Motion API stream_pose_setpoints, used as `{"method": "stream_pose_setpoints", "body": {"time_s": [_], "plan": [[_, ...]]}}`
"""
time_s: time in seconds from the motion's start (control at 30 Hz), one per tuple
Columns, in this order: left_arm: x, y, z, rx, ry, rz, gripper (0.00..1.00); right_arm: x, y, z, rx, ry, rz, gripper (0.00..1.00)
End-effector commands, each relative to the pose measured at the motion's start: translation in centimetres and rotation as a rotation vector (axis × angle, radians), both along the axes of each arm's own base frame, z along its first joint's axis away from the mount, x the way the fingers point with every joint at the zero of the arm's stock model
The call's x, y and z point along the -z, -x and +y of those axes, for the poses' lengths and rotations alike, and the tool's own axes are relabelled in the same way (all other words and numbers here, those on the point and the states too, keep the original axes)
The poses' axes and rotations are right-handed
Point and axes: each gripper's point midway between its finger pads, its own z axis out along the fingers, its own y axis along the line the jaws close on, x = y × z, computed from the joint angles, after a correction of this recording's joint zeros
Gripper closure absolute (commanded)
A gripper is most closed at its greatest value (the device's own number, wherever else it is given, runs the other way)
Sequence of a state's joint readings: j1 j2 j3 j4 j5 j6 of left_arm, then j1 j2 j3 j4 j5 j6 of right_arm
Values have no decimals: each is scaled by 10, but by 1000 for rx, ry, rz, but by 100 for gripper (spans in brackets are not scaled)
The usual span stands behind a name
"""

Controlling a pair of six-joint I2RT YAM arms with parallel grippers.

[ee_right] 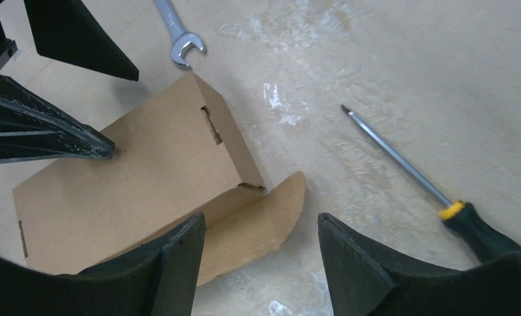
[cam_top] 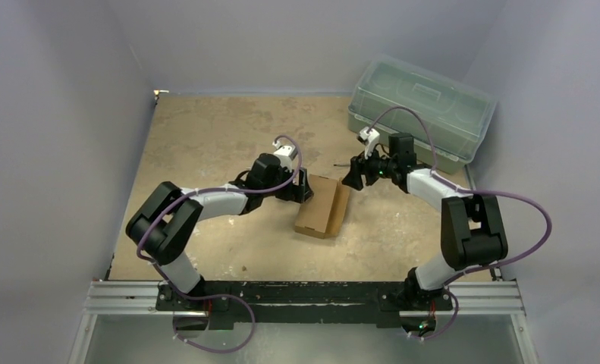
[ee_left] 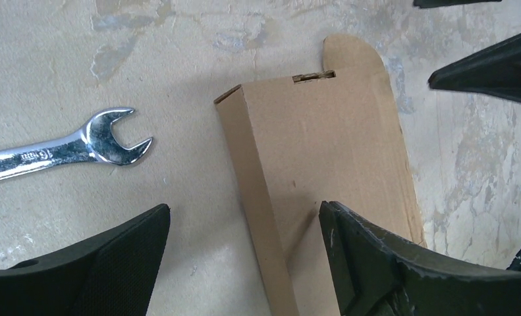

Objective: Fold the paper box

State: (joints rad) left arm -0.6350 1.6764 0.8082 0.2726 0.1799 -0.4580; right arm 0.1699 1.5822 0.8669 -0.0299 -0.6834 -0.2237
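now the paper box [cam_top: 323, 206] lies mid-way across the bench [cam_top: 228, 144], one long flap [ee_right: 257, 224] flat. left fingers [ee_left: 389, 263] and right fingers [ee_right: 172, 263] flank it, spread, grasping nothing. pin the top, seemingly under the left, and fold that flap along its crease.

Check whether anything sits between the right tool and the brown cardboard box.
Nothing visible does. The open right tool hovers over the loose rounded flap of the brown cardboard box. The yellow-and-black-handled screwdriver lies off to one side, and the silver open-end wrench lies beyond the box.

Wrench [ee_left: 66, 150], screwdriver [ee_right: 429, 186] flat on table [cam_top: 205, 136]; lidded green bin [cam_top: 422, 114] far right.
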Motion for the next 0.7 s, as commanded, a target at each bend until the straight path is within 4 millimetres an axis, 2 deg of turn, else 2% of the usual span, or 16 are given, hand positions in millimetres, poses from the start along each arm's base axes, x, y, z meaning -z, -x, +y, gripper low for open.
{"method": "stream_pose_setpoints", "body": {"time_s": [0.0,0.03,0.07,0.13,0.2,0.23,0.3,0.4,0.43,0.5,0.6,0.67], "plan": [[-19,-10,-3,19,42,-76,16,-37,-19,-12,58,-28,-149,36],[-22,-10,-1,9,44,-84,16,-40,-20,-13,52,-21,-172,39],[-26,-10,4,-16,44,-94,17,-41,-24,-16,64,1,-195,48],[-34,-10,19,-96,43,-113,19,-45,-34,-17,77,26,-230,79],[-39,-3,39,-188,25,-105,28,-46,-42,-13,67,46,-240,97],[-45,-1,51,-242,18,-108,34,-46,-44,-10,51,54,-234,100],[-52,13,68,-313,26,-74,50,-41,-44,2,11,71,-215,100],[-60,44,84,-380,104,4,77,-35,-44,17,-25,113,-219,100],[-56,56,86,-385,129,45,85,-32,-42,20,-33,125,-212,100],[-33,85,88,-384,143,165,98,-27,-44,24,-37,146,-200,100],[-11,121,74,-319,174,267,100,-19,-43,25,-48,169,-168,100],[-8,134,57,-280,201,278,100,-15,-43,21,-40,190,-158,100]]}}
